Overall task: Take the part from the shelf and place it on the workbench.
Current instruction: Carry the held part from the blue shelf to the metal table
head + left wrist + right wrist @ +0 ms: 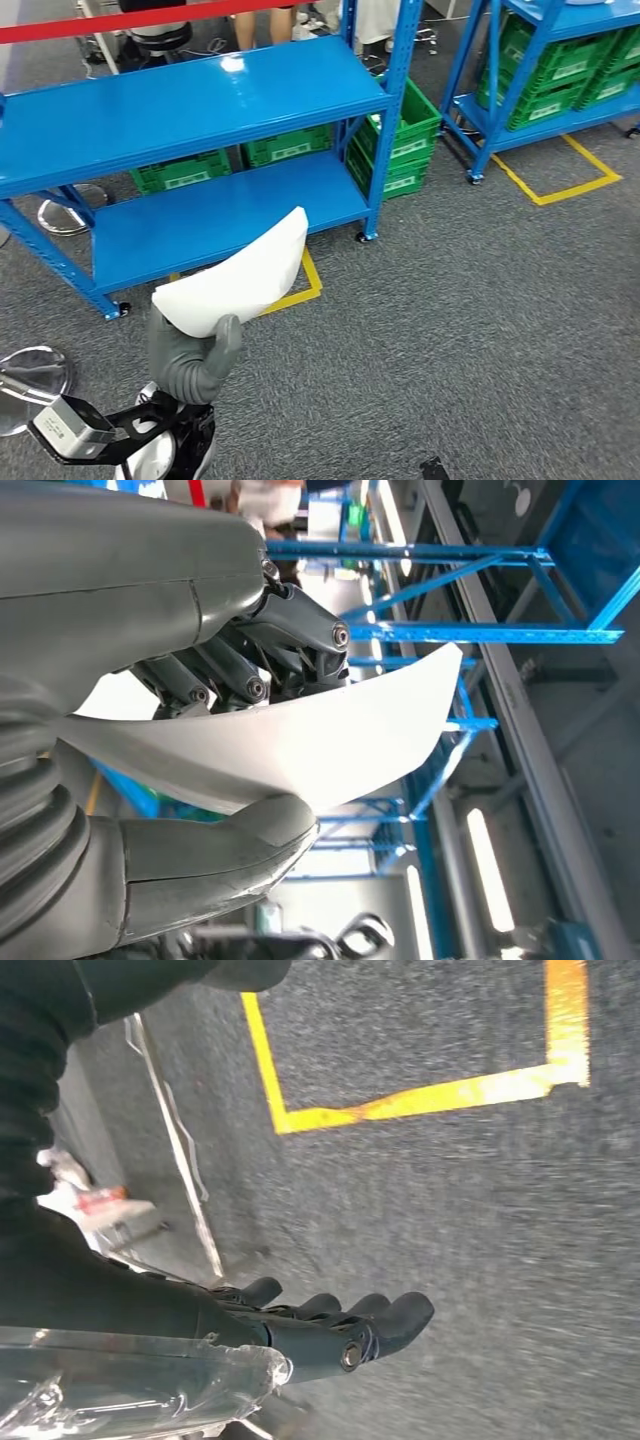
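Fingers (249, 685) of my left hand (192, 360) clamp the white part (234, 275), shelf (189, 100) at 12 o'clock. My right hand (324, 1330) holds nothing, fingers loosely extended over floor (453, 1210).

The part (238, 275) is smooth matt white plastic. The left hand (189, 355) has a matt grey casing, ribbed at the wrist. The shelf (189, 100) is glossy blue painted metal. The crates (407, 130) are green plastic. The floor (468, 320) is rough grey carpet.

No text can be read; the white labels (290, 151) on the green crates (395, 135) beyond the fingers are too small to make out.
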Motion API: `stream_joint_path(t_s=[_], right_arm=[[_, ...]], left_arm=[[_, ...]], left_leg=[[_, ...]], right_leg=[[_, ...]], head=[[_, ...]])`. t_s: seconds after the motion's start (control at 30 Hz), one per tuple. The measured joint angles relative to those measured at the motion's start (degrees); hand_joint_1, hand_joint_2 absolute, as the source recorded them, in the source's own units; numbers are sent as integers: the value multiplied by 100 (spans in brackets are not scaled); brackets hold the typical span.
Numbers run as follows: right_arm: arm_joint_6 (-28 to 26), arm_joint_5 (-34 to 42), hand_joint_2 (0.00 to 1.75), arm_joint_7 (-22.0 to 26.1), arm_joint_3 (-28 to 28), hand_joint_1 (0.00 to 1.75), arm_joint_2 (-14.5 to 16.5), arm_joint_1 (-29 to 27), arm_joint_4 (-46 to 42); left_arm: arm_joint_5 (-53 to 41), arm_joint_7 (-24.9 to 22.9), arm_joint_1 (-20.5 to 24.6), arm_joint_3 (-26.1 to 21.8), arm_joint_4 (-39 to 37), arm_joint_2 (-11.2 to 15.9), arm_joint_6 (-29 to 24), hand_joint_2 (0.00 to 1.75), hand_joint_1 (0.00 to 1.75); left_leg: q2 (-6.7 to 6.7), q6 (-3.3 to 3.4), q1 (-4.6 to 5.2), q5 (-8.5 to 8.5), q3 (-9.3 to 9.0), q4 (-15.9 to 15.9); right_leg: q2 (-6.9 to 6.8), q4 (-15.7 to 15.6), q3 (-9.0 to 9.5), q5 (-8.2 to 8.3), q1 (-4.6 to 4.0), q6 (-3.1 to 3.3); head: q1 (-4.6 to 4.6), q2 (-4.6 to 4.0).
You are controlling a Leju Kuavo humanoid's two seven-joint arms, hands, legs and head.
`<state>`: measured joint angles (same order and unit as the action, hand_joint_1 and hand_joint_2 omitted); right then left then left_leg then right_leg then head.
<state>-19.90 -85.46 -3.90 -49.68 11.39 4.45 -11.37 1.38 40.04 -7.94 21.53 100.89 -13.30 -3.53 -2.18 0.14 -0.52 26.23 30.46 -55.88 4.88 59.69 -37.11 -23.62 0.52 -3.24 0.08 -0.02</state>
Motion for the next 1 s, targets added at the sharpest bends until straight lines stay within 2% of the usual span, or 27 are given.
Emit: stream_joint_path(t_s=[0.07, 0.1, 0.13, 0.17, 0.2, 0.23, 0.27, 0.3, 0.33, 0.37, 0.43, 0.47, 0.5, 0.53, 0.57, 0.6, 0.63, 0.67, 0.7, 0.73, 0.8, 0.83, 0.87, 0.9, 0.93, 0.97, 1.0], right_arm=[[18, 7, 175, -1, 0, 0, -2, 22, 0], [32, 10, 175, 0, 0, 0, -2, 33, 0], [44, 16, 175, 2, 0, 0, -2, 36, 0], [53, 21, 175, 7, -1, 0, -2, 32, 0], [58, 27, 175, 16, -4, 0, -2, 27, 0], [58, 35, 175, 29, -8, 0, -3, 25, -1], [58, 43, 175, 43, -14, 0, -2, 31, -1], [58, 49, 175, 58, -19, 0, -2, 41, -2], [58, 55, 175, 69, -22, 0, -1, 50, -2], [58, 60, 175, 77, -25, 0, -1, 55, -2], [60, 71, 175, 79, -31, 0, -1, 47, -2], [60, 75, 175, 76, -36, 0, -1, 43, -2], [60, 79, 175, 74, -40, 0, -1, 44, -2], [60, 80, 175, 74, -43, 0, -1, 49, -2], [60, 80, 175, 77, -46, 0, -1, 54, -2], [60, 81, 175, 80, -47, 0, -1, 57, -2], [60, 84, 175, 84, -49, 0, -1, 54, -2], [60, 89, 175, 87, -52, 0, -2, 49, -2], [61, 99, 175, 89, -56, 0, -2, 43, -2], [63, 114, 175, 91, -60, 0, -3, 41, -2], [69, 147, 175, 98, -66, 0, -3, 47, -2], [70, 160, 175, 102, -68, 0, -3, 53, -2], [69, 169, 175, 107, -71, 0, -3, 52, -2], [67, 177, 175, 111, -75, 0, -3, 45, -2], [64, 186, 175, 115, -81, 0, -3, 31, -2], [60, 196, 175, 118, -92, 0, -4, 14, -2], [55, 206, 175, 116, -104, 0, -4, 5, -2]], left_arm=[[-1, 1, -2, 2, -1, 1, 1, 175, 175], [-1, 1, -3, 1, -1, 2, 1, 175, 175], [-1, 1, -3, 0, -2, 3, 2, 175, 175], [-1, 1, -3, 0, -2, 3, 3, 175, 175], [-2, 0, -3, 0, -2, 3, 4, 175, 175], [-4, 0, -3, 0, -1, 3, 3, 175, 175], [-5, 0, -3, 0, 0, 2, -1, 175, 175], [-6, 0, -2, -1, 2, 1, -7, 175, 175], [-5, 0, -1, -3, 3, 1, -15, 175, 175], [-5, 0, 1, -5, 4, 1, -20, 175, 175], [-5, 0, 4, -5, 5, 2, -25, 175, 175], [-6, 0, 6, -4, 6, 2, -26, 175, 175], [-4, 1, 7, -5, 7, 2, -28, 175, 175], [-3, 1, 8, -7, 8, 3, -30, 175, 175], [-2, 1, 9, -9, 8, 5, -31, 175, 175], [2, 1, 9, -10, 7, 6, -31, 175, 175], [9, 0, 9, -11, 7, 7, -27, 175, 175], [16, 0, 9, -12, 7, 8, -22, 175, 175], [22, 0, 9, -13, 7, 7, -12, 175, 175], [26, 0, 10, -13, 7, 7, 5, 175, 175], [26, 1, 16, -11, 6, 4, 44, 175, 175], [26, 1, 21, -10, 4, 3, 62, 175, 175], [25, 1, 27, -9, 3, 0, 74, 175, 175], [24, 1, 34, -7, 1, -4, 85, 175, 175], [24, 0, 45, -4, -2, -8, 97, 175, 175], [25, 0, 61, 2, -3, -13, 114, 175, 175], [28, 0, 77, 9, -5, -16, 133, 175, 175]], left_leg=[[155, 36, 4, -7, 3, 5], [240, 42, 10, -5, 5, 4], [324, 43, 13, -4, 5, 3], [402, 41, 14, -2, 4, 2], [473, 35, 14, 2, -1, 2], [538, 24, 13, 10, -11, 1], [596, 4, 20, 22, -23, -2], [650, -22, 36, 38, -33, -9], [695, -49, 55, 49, -41, -16], [736, -75, 73, 53, -44, -19], [819, -130, 75, 54, -47, -12], [787, -164, 64, 94, -39, -39], [694, -195, 53, 195, 8, -158], [560, -219, 45, 359, 112, -398], [408, -230, 40, 561, 274, -759], [314, -232, 39, 754, 476, -1177], [267, -231, 40, 872, 650, -1520], [244, -226, 40, 879, 747, -1696], [226, -218, 38, 771, 738, -1654], [195, -208, 33, 570, 616, -1389], [-62, -193, -3, 181, 240, -595], [-193, -185, -20, 87, 104, -296], [-294, -170, -29, 63, 38, -131], [-303, -145, -23, 76, 27, -79], [-239, -109, -20, 62, 36, -75], [-169, -70, -21, 43, 34, -60], [-91, -31, -26, 25, 27, -45]], right_leg=[[-314, 659, -290, -372, -11, -44], [-394, 1063, -462, -558, -6, -64], [-433, 1364, -579, -669, -2, -77], [-453, 1464, -596, -675, 2, -84], [-478, 1325, -496, -580, 6, -85], [-537, 975, -284, -415, 6, -83], [-659, 543, -38, -275, -4, -78], [-750, 181, 169, -163, -12, -47], [-814, -57, 300, -105, -22, -10], [-830, -146, 339, -99, -34, 34], [-705, -143, 306, -75, -39, 123], [-643, -150, 293, -62, -34, 158], [-578, -160, 285, -46, -22, 194], [-512, -171, 277, -30, -7, 223], [-448, -173, 263, -21, -1, 242], [-382, -173, 247, -13, 0, 257], [-311, -172, 234, -6, 0, 263], [-236, -172, 226, 3, 0, 263], [-155, -170, 222, 12, 2, 256], [-69, -169, 221, 22, 8, 241], [93, -155, 206, 43, 14, 194], [162, -150, 181, 57, 15, 162], [223, -149, 150, 77, 19, 122], [285, -159, 119, 100, 27, 78], [346, -180, 87, 129, 43, 37], [333, -177, 62, 135, 48, 4], [225, -102, 11, 86, 38, -20]], head=[[47, 0], [53, 0], [53, 0], [54, 0], [55, 0], [55, 0], [57, 0], [53, 0], [50, 0], [48, 0], [48, 1], [47, 1], [43, 1], [35, 0], [27, 0], [22, 0], [21, 1], [21, 1], [22, 1], [22, 1], [21, 1], [26, 1], [25, 1], [25, 1], [22, 1], [20, 1], [43, 1]])
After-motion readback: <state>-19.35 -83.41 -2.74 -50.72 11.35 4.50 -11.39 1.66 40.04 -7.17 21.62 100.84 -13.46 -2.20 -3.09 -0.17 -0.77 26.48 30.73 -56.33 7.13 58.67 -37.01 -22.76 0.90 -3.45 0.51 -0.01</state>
